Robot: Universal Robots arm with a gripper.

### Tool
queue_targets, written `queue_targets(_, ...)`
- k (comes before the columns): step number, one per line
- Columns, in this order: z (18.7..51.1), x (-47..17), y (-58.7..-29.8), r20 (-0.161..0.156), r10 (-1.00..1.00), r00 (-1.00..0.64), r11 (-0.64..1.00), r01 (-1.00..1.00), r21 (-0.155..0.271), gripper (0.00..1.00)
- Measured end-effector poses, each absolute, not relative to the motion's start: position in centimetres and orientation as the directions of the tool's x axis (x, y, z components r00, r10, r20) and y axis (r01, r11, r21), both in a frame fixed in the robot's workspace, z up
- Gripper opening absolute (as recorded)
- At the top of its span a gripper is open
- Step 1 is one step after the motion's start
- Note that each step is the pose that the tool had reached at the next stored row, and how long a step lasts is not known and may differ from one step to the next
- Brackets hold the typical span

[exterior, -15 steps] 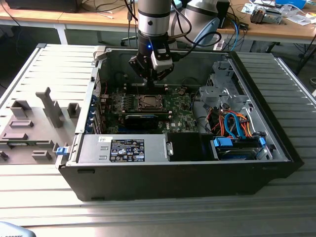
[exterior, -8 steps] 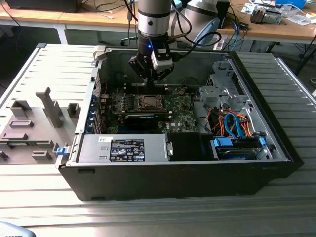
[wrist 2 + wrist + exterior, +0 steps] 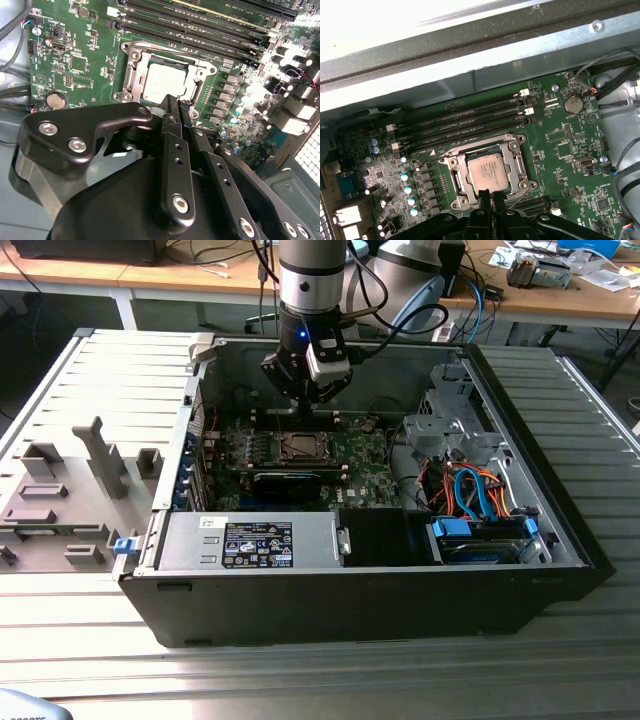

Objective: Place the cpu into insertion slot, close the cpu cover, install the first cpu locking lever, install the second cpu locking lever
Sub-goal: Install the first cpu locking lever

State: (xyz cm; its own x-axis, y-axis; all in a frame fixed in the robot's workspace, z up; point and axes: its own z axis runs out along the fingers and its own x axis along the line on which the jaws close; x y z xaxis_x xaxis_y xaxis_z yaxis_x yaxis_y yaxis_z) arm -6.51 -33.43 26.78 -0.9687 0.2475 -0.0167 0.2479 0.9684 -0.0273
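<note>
While the arm hangs over the open PC case (image 3: 560,530), the gripper (image 3: 489,196) sits low over the socket with its fingers (image 3: 174,150) pinched together, most likely with something thin between them. Their tips reach the near edge of the slot (image 3: 487,171), right by the thin wire lever (image 3: 524,192) angling off that corner; I can't tell if they actually touch it. The cpu (image 3: 489,170) is already lying flat in the slot, silvery top up, and the cover (image 3: 520,165) looks closed down around it as a metal frame.

The case lies on its side on a ribbed grey worktop (image 3: 320,680), with a grey fixture tray (image 3: 60,505) toward the exterior view's left. Desks with cables and clutter run along the back.

From the exterior view you get the drive cage, the orange and blue cables (image 3: 475,490) and the labelled power supply (image 3: 250,540). Both wrist views show the green motherboard (image 3: 570,165) up close: long black memory slots (image 3: 465,125) beside the socket and a coin battery (image 3: 573,104).
</note>
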Motion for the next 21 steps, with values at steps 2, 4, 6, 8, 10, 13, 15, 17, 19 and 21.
queue_targets(2, 26.78, -6.51, -33.44, -0.017, 0.247, -0.969, 0.969, 0.247, -0.027, 0.16)
queue_targets(4, 26.78, -6.51, -33.44, -0.017, 0.246, -0.969, 0.969, 0.246, -0.027, 0.16)
queue_targets(6, 26.78, -6.51, -33.44, -0.017, 0.245, -0.969, 0.969, 0.245, -0.027, 0.16)
queue_targets(8, 26.77, -6.51, -33.43, -0.017, 0.244, -0.97, 0.969, 0.244, -0.027, 0.16)
queue_targets(10, 26.77, -6.51, -33.44, -0.017, 0.243, -0.97, 0.97, 0.243, -0.027, 0.16)
queue_targets(13, 26.77, -6.51, -33.44, -0.017, 0.241, -0.97, 0.97, 0.242, -0.027, 0.16)
queue_targets(15, 26.77, -6.51, -33.43, -0.017, 0.24, -0.971, 0.97, 0.241, -0.027, 0.16)
queue_targets(17, 26.77, -6.51, -33.44, -0.017, 0.239, -0.971, 0.971, 0.24, -0.027, 0.16)
queue_targets(19, 26.77, -6.51, -33.44, -0.017, 0.238, -0.971, 0.971, 0.239, -0.027, 0.16)
queue_targets(21, 26.77, -6.51, -33.44, -0.017, 0.238, -0.971, 0.971, 0.238, -0.027, 0.16)
